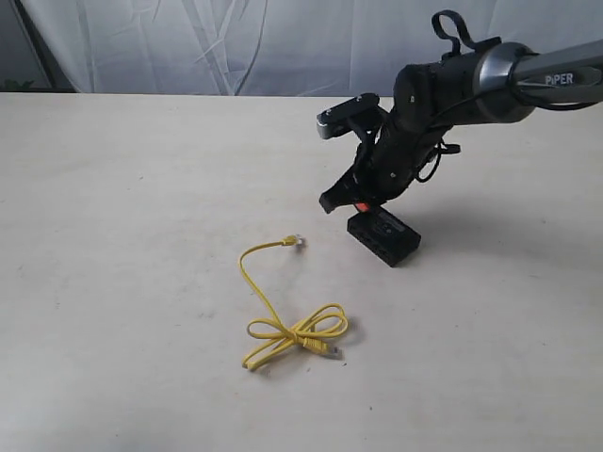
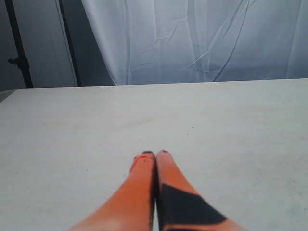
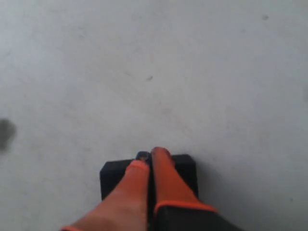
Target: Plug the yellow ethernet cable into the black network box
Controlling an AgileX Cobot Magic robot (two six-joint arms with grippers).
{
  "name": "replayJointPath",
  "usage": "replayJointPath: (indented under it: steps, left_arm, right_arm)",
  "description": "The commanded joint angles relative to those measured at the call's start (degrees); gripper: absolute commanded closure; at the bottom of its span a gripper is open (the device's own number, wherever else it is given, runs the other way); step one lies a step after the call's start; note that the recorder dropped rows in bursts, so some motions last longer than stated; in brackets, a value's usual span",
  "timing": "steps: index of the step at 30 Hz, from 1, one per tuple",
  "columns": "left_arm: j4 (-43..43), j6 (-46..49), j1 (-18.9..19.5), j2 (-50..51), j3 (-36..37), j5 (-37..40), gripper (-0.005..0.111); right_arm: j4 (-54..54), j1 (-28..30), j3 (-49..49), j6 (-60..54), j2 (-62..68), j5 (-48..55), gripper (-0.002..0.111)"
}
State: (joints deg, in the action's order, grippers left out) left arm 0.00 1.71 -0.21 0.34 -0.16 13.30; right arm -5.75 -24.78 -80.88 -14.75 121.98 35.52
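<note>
The yellow ethernet cable (image 1: 268, 306) lies on the table in the exterior view, one clear plug (image 1: 296, 241) at its far end and a bow-like loop (image 1: 300, 331) nearer the front. The black network box (image 1: 384, 235) rests right of that plug. My right gripper (image 1: 361, 204) hangs directly over the box's left end, apart from the cable. In the right wrist view its orange fingers (image 3: 166, 178) are pressed together, shut, with the box (image 3: 113, 175) showing behind them and nothing seen between them. My left gripper (image 2: 155, 153) is shut and empty over bare table.
The pale table (image 1: 113, 235) stretches wide to the left of the cable and in front of it. A white curtain (image 1: 283, 42) hangs behind the far edge. In the left wrist view a dark stand (image 2: 17, 45) rises beyond the table.
</note>
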Motion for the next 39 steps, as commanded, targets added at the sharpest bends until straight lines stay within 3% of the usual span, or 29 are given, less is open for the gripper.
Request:
replayJointPath:
  steps: [1,6,11,20,27,39]
  left_arm:
    - [0.00,-0.18,0.10,-0.34,0.16,-0.39,0.107]
    - [0.00,-0.18,0.10,-0.34,0.16,-0.39,0.107]
    - [0.00,-0.18,0.10,-0.34,0.16,-0.39,0.107]
    - [0.00,-0.18,0.10,-0.34,0.16,-0.39,0.107]
    - [0.00,-0.18,0.10,-0.34,0.16,-0.39,0.107]
    - [0.00,-0.18,0.10,-0.34,0.16,0.03,0.107]
  right_arm:
    - [4.16,0.11,0.62,3.60,-0.68,6.75,0.108]
    - [6.30,0.53,0.62,7.02,-1.75,8.63,0.108]
    - [0.87,2.65,0.62,7.02,-5.37,9.38,0.108]
    - [-16.55,17.09,4.88,-6.40,-12.94,20.11,0.108]
    - [-18.56,17.36,15.62,-6.52,-15.72,10.68,0.108]
    - [-21.99,17.36,15.96,-6.41,-15.72,7.45,0.108]
